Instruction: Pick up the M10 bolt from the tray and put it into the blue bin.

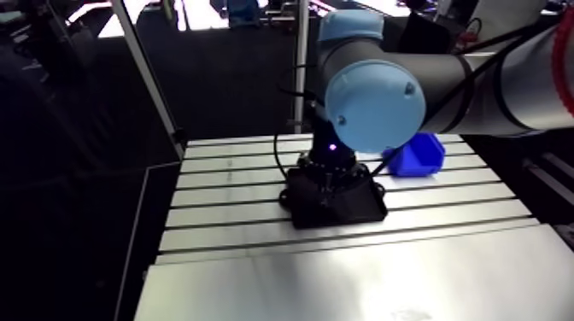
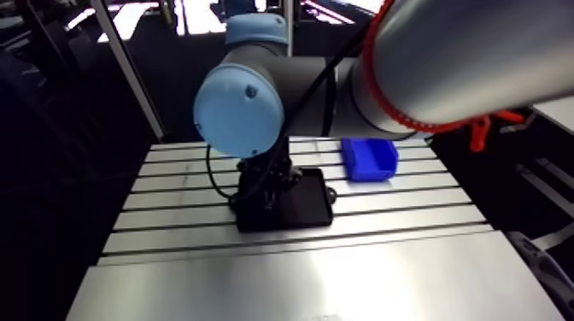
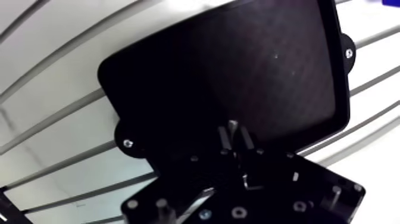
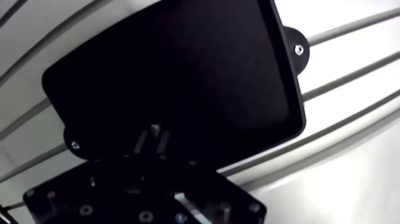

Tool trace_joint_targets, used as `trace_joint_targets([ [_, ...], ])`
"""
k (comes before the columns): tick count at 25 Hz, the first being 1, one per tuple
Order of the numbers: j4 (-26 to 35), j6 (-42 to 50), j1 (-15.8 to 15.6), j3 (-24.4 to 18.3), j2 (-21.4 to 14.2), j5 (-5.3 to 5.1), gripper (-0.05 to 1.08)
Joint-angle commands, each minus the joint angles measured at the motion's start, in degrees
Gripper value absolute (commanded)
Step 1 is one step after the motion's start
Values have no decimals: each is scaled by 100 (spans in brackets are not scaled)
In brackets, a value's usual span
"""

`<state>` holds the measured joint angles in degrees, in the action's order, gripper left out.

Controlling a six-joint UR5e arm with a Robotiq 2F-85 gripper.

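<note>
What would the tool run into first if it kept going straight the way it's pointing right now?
The black tray: the tool points down into its floor. Something small and pale at its tip may be the bolt, but that's unclear, and so is the remaining gap.

The table (image 1: 222,230) has a slotted top, with parallel grooves (image 1: 231,203) running side to side across its far half. The table's near half is a smooth, shiny plate (image 1: 342,282) without grooves. Two pale posts rise at the table's far edge: a slanting post (image 1: 149,77) at its left corner and an upright post (image 1: 301,77) near the middle.
</note>
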<state>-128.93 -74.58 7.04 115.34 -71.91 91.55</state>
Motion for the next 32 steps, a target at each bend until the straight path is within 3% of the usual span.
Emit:
trace_joint_targets([
  [1,416,-615,-9,-244,-512,-1,101],
  [7,1084,-1318,-9,-605,-1004,-1,107],
  [14,1542,-2276,70,-1000,-1347,25,107],
  [18,1735,-3041,413,-1229,-1391,52,107],
  [22,1902,-4720,782,-1422,-1417,25,105],
  [24,1937,-5028,949,-1563,-1417,43,105],
  [29,2465,-6918,1054,-1994,-1320,-19,105],
  [32,2711,-8245,1221,-2029,-1276,-63,106],
])
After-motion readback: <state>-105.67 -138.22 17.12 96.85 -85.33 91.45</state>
